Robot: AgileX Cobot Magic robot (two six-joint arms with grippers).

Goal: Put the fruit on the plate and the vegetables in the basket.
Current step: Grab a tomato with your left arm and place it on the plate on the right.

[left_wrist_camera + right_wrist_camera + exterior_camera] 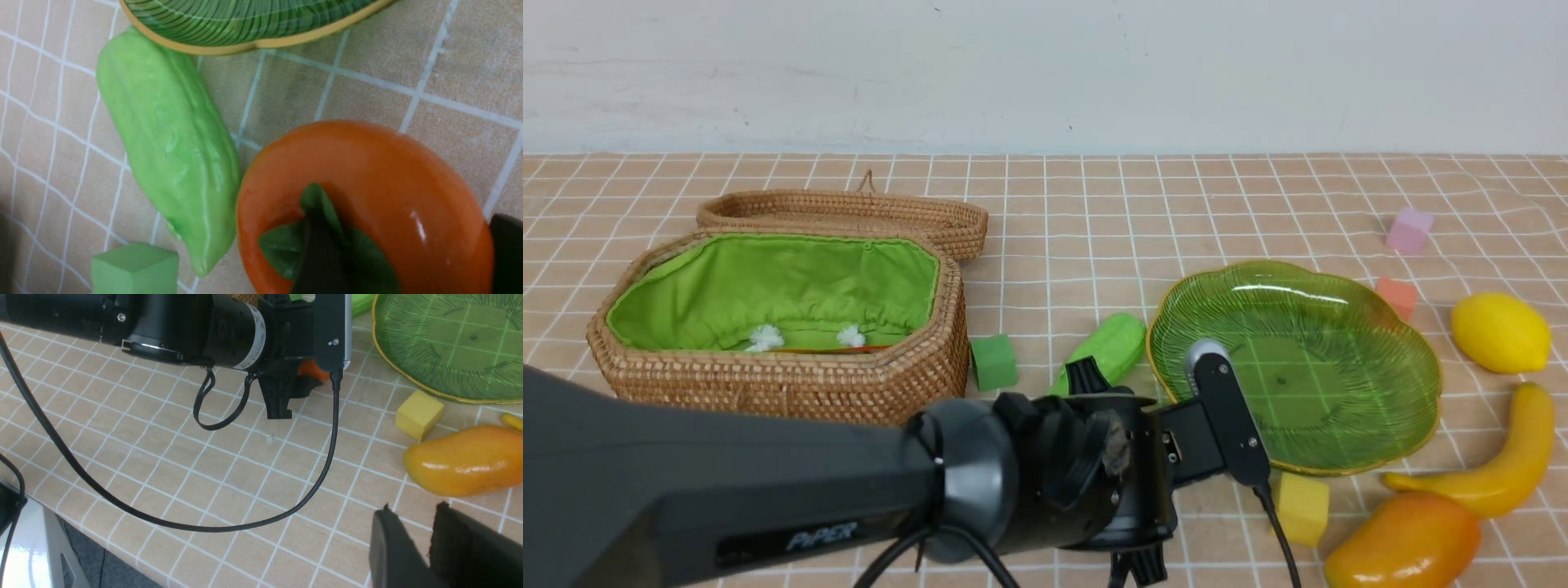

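Note:
My left gripper (408,228) is shut on the orange persimmon (367,183), with one finger on its green leaf cap and the other against its side, low over the table. The bumpy green bitter melon (171,151) lies beside it, next to the green plate's rim (245,24). In the front view my left arm (1045,474) hides the persimmon. The plate (1339,286) holds nothing. The lemon (1500,332), banana (1503,465) and mango (1405,543) lie right of it. My right gripper (414,510) is part open and empty, near the mango (461,461). The eggplant is out of view.
The wicker basket (784,384) stands at the left, with a thin orange strip low inside, and its lid (849,214) lies behind it. Foam cubes lie about: green (994,361), yellow (1303,506), pink (1410,229) and salmon (1396,296). The left arm's cable (327,469) trails over the near table edge.

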